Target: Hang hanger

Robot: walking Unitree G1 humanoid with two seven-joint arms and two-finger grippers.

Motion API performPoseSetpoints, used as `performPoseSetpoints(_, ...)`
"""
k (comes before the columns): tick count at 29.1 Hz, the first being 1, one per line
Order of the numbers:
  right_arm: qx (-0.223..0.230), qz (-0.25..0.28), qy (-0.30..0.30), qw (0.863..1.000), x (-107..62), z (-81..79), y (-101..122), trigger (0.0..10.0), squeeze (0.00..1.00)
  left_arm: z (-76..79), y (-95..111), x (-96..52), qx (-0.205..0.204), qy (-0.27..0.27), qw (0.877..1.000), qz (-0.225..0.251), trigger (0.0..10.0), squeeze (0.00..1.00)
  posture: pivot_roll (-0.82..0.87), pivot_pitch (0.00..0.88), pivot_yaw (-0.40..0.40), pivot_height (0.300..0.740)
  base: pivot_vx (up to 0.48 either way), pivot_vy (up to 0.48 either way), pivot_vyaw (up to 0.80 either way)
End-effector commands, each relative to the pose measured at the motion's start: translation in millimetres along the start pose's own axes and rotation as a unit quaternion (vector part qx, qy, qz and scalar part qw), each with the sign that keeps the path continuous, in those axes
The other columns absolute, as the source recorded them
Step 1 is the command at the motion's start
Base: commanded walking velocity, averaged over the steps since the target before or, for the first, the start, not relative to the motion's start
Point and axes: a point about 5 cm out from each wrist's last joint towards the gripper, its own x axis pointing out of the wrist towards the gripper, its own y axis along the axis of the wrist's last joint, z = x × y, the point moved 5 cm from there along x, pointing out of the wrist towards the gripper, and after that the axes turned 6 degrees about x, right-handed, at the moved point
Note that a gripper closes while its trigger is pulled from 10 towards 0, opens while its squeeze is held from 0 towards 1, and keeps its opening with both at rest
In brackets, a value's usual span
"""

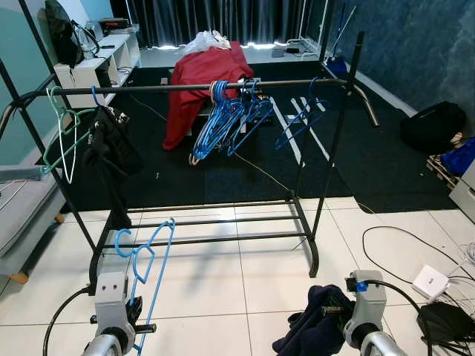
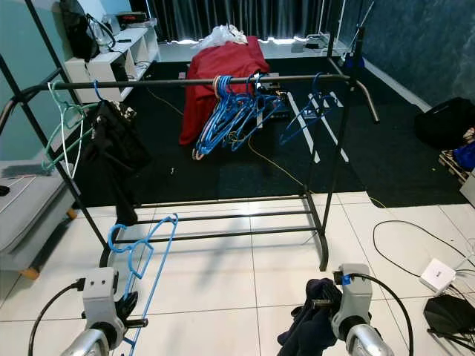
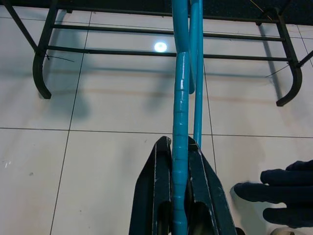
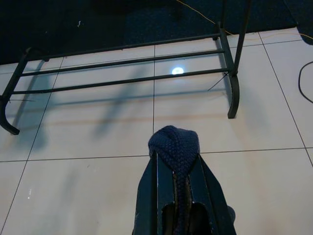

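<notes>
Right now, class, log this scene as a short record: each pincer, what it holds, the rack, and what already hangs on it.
left pincer: shut on blue hanger, held low above the tiled floor
right pincer: shut on dark knitted garment
clothes rack: ahead, black, top rail with three low bars
on rail: green hanger, black garment, bunch of blue hangers
behind rack: red cloth
</notes>
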Motion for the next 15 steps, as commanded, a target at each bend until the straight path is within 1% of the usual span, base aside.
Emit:
performPoseSetpoints(1,0.003,0.002,0.001,1.000,1.3,-1.2,0.6,10.0,0.00,-6.7,-0.1,-0.6,0.004,0.005,1.000,-0.001,10.0,0.00,0.02,0.028,0.012,0.735,0.000,0.000,0.00)
performPoseSetpoints(15,0.002,0.001,0.000,1.000,1.5,-1.4,-0.3,10.0,0.00,-7.1,-1.0,-0.4,0.004,0.005,1.000,-0.002,10.0,0.00,0.02,0.017,0.015,0.735,0.000,0.000,0.00)
